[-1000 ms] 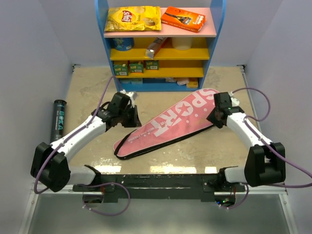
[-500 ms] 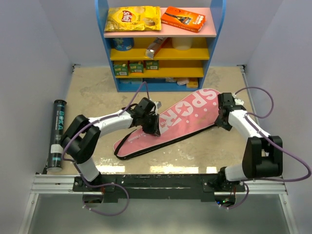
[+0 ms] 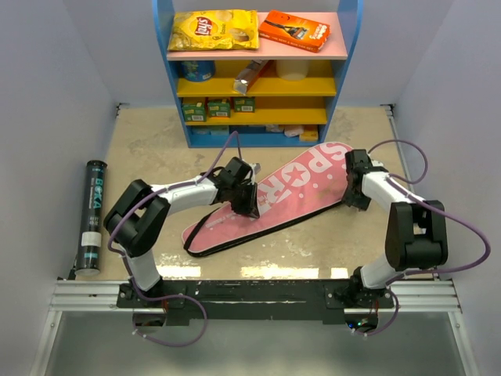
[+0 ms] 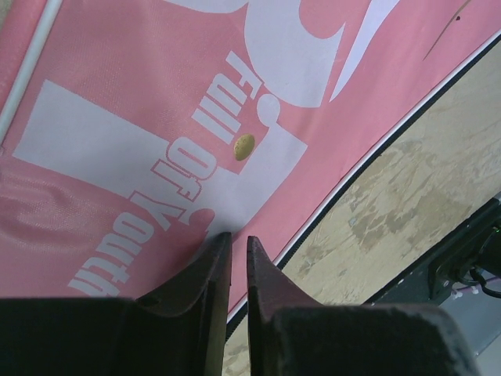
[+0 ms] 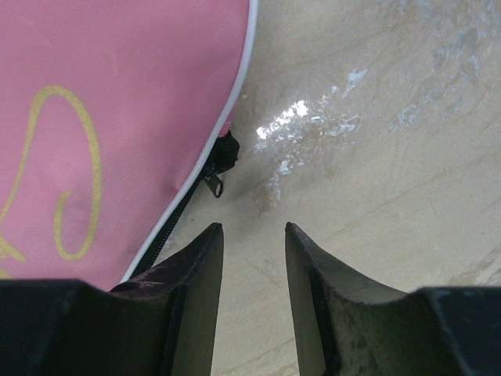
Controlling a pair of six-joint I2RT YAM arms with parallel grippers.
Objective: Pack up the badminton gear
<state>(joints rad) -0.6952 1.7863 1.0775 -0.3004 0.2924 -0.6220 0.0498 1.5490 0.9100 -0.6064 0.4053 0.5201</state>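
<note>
Lying slantwise across the table (image 3: 149,149), the pink bag (image 3: 293,196) has its wide end toward the far right and its narrow end toward the near left. From overhead, the left gripper (image 3: 250,207) sits over the bag's middle, and the right gripper (image 3: 356,197) is at the wide end's right edge. The left wrist view adds that those jaws are down to a thin slit with nothing seen between them, above white lettering and a small yellowish spot (image 4: 244,146). The right wrist view shows its jaws moderately apart and empty over bare tabletop, with the black zipper pull (image 5: 216,180) just ahead at the bag's white-piped edge. The black tube (image 3: 92,215) lies along the left wall, well apart from the bag. Open tabletop lies between them, and a shelf unit (image 3: 258,86) stands at the far side.
</note>
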